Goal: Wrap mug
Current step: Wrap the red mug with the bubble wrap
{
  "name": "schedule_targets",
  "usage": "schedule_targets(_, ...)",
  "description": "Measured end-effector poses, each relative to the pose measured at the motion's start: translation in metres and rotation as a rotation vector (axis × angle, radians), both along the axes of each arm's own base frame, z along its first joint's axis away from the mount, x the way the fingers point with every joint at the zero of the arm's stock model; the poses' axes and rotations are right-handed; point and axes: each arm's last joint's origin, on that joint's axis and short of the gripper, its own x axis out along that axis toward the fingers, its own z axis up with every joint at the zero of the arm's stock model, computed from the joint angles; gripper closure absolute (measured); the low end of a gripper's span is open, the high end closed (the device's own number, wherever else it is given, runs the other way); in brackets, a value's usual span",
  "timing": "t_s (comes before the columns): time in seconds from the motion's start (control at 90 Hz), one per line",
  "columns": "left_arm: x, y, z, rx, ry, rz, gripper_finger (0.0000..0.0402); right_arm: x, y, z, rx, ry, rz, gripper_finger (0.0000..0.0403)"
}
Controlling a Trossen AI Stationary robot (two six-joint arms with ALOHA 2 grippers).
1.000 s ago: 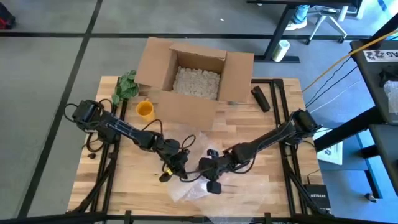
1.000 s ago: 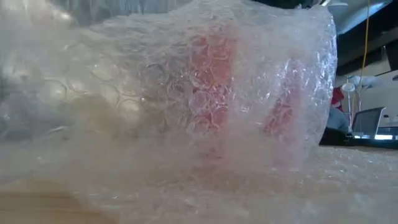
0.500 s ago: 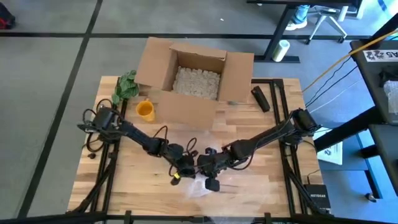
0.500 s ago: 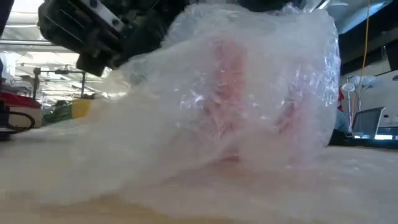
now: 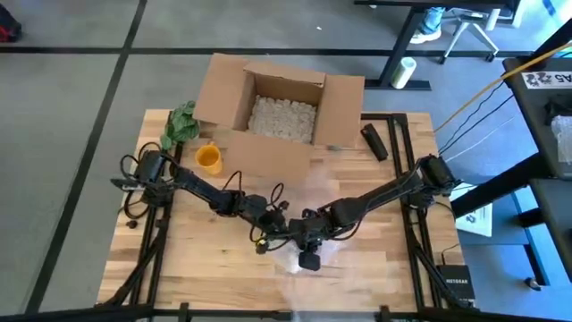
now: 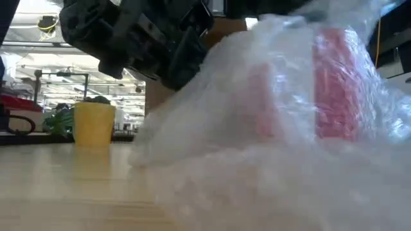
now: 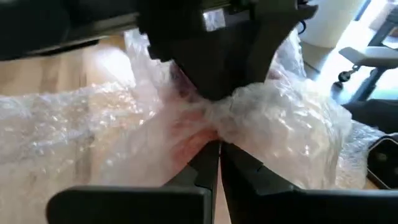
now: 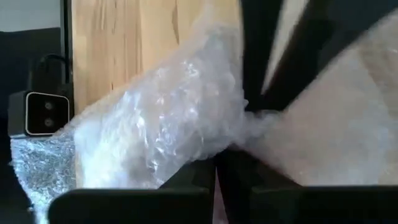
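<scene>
Even bright overhead light; low view w/ bubble wrap blurred, backlit bg.

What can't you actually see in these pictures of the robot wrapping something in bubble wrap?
- The reddish mug: low view, only a blurred colour through the clear bubble wrap; shape and handle hidden.
- Left gripper and right gripper: both pinch the wrap; whether they touch the mug is covered by plastic.
- High view: the arms overlap above the bundle.
- Open cardboard box: its pale filling is too small to identify.
</scene>
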Motion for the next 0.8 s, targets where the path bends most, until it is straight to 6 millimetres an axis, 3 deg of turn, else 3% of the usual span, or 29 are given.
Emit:
schedule_targets(0.178, -0.005, -0.002, -0.01, -0.023, 0.138, -0.025, 0.0402, 0.002, 0.003, -0.01, 0.022, 0.031, 0.021, 0.0402)
schedule_targets(0.4, -0.007, -0.003, -0.01, -0.021, 0.164, -0.043, 0.0402, -0.002, 0.004, -0.014, 0.02, 0.069, 0.021, 0.0402)
schedule_targets(0.8, -0.043, 0.0, 0.05, 0.126, 0.237, 0.0, 0.0402, -0.006, 0.004, -0.022, 0.038, 0.077, 0.006, 0.0402)
